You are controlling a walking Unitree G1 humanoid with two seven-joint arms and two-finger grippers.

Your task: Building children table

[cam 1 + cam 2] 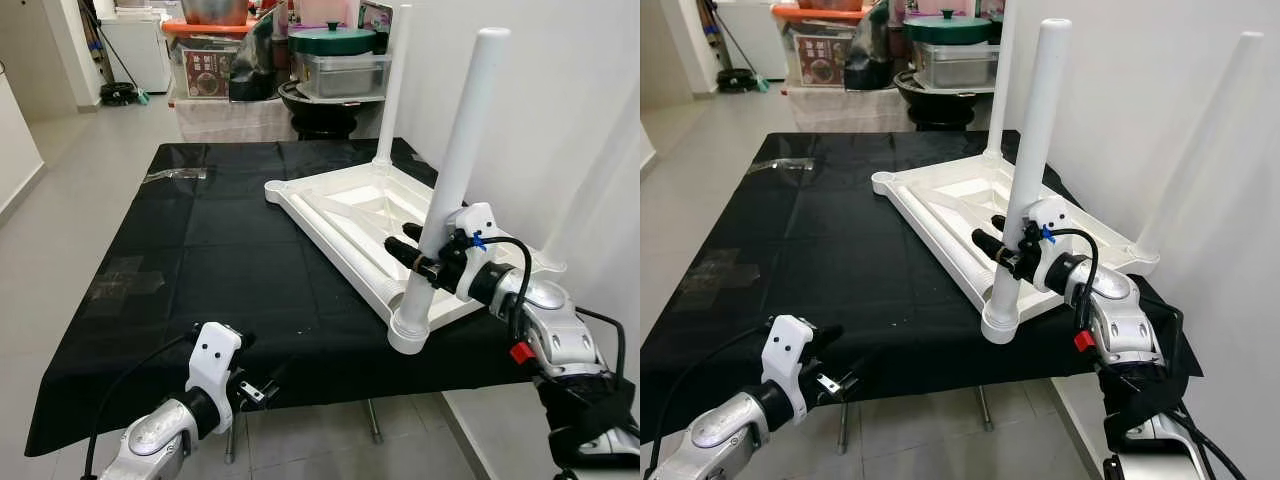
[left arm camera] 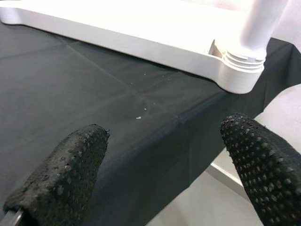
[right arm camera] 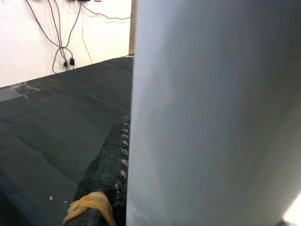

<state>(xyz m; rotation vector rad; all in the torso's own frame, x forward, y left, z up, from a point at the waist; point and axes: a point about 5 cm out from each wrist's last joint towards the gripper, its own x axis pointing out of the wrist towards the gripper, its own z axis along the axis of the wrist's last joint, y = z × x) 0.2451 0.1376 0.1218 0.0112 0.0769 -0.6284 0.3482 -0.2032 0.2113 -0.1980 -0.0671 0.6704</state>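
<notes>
1. The white table top [image 1: 352, 222] lies upside down on the black cloth [image 1: 200, 260].
2. The right gripper [image 1: 415, 250] squeezes the near white leg [image 1: 450, 180], which stands up in its corner.
3. The left gripper [image 2: 169, 165] is open, holding nothing, by the cloth's edge.

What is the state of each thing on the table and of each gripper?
Tabletop: upside down on black cloth.
Near leg: upright in its corner socket.
Far leg: upright.
Right gripper: jaws shut on near leg.
Left gripper: jaws open, holding nothing.
</notes>
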